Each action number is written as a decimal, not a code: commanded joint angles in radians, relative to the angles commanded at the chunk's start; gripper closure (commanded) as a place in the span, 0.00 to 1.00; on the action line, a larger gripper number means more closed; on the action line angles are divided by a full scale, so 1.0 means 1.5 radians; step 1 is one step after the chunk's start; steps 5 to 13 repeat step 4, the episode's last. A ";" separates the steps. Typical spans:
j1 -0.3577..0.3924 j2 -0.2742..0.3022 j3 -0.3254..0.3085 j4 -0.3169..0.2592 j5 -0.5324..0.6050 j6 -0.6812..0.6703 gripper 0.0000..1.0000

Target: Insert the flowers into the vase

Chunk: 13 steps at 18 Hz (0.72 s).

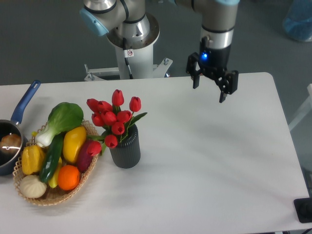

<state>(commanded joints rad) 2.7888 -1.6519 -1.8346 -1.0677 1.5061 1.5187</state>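
Observation:
The flowers [112,117], a bunch of red tulips with green leaves, stand upright in the vase [126,149], a short dark ribbed cylinder left of the table's middle. The stems go down into its mouth and the blooms lean slightly left. My gripper [209,91] hangs above the table's far edge, well to the right of the flowers and apart from them. Its black fingers are spread and nothing is between them.
A wicker basket [53,195] of fruit and vegetables sits just left of the vase, with a green leafy vegetable [61,119] on top. A blue-handled pot [12,141] is at the left edge. The robot base [131,44] stands behind the table.

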 joint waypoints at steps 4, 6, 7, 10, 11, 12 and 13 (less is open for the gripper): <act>0.001 -0.014 0.002 0.001 0.017 0.004 0.00; 0.001 -0.014 0.002 0.001 0.017 0.004 0.00; 0.001 -0.014 0.002 0.001 0.017 0.004 0.00; 0.001 -0.014 0.002 0.001 0.017 0.004 0.00; 0.001 -0.014 0.002 0.001 0.017 0.004 0.00; 0.001 -0.014 0.002 0.001 0.017 0.004 0.00; 0.001 -0.014 0.002 0.001 0.017 0.004 0.00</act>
